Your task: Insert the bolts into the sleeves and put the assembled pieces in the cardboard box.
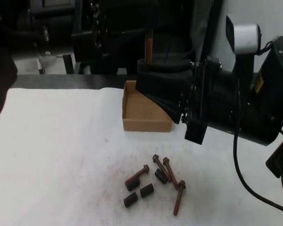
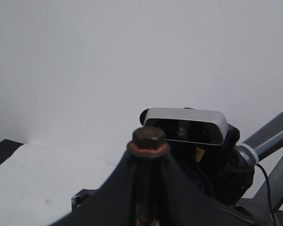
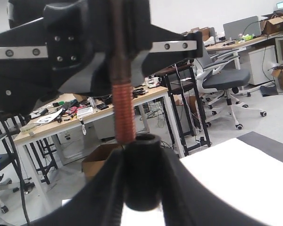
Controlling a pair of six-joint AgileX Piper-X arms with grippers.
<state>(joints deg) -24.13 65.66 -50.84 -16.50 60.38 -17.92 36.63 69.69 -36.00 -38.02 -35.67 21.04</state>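
— Hand status?
— I have the left hand (image 2: pixel 148 165) clamped on the bolt (image 2: pixel 148 141) and the right hand (image 3: pixel 141 162) clamped on the sleeve (image 3: pixel 141 188). The thread tip sits at its mouth, axes aligned for insertion, near the cardboard box (image 1: pixel 146 123).

Rusty metal bolt (image 3: pixel 124 113) — threaded, matt sleeve (image 3: pixel 141 181)

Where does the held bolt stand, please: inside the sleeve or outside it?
Outside, at most just entering: the threaded tip of the bolt meets the mouth of the sleeve, with the threads exposed.
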